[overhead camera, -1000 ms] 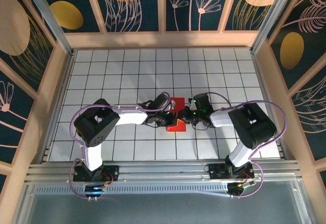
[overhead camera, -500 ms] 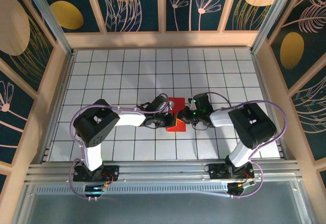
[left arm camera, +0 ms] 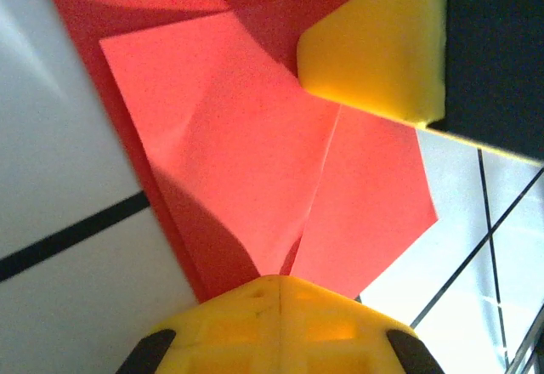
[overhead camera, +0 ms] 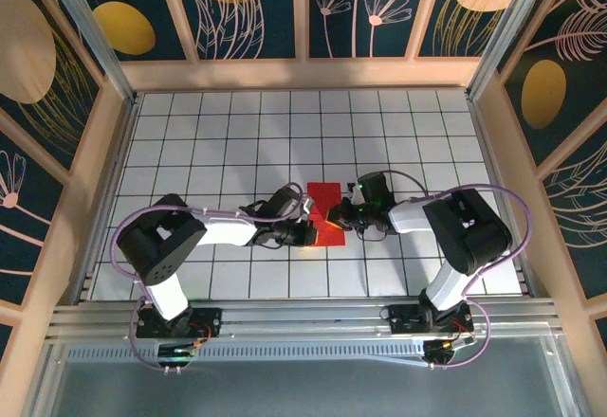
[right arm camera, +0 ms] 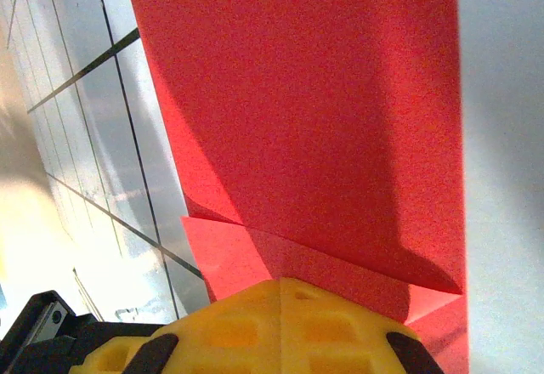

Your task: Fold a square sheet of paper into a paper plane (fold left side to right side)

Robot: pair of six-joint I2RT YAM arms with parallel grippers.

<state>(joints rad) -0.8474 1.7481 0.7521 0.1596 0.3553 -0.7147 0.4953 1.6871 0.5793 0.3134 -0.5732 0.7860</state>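
The square sheet of paper (overhead camera: 325,197) lies folded on the white grid table as a red oblong, not a slim paper plane. In the left wrist view the paper (left arm camera: 255,136) shows two flaps meeting at a centre seam. My left gripper (overhead camera: 310,234) is shut, its yellow tips (left arm camera: 280,285) pressing the near left edge at that seam. My right gripper (overhead camera: 343,218) is shut too, its tips (right arm camera: 280,287) resting on the paper (right arm camera: 314,119) at its right edge. One right finger (left arm camera: 382,47) reaches in from the far side of the left wrist view.
The white grid table (overhead camera: 237,133) spreads around the paper on all sides. Wooden walls (overhead camera: 95,171) enclose it at left, right and back. Both arms (overhead camera: 228,227) lie low over the near middle, and an aluminium rail (overhead camera: 303,317) runs along the front edge.
My left gripper has slid toward the near edge of the paper, and its arm has swung down and left. More of the paper's far end now shows. The right gripper has barely moved.
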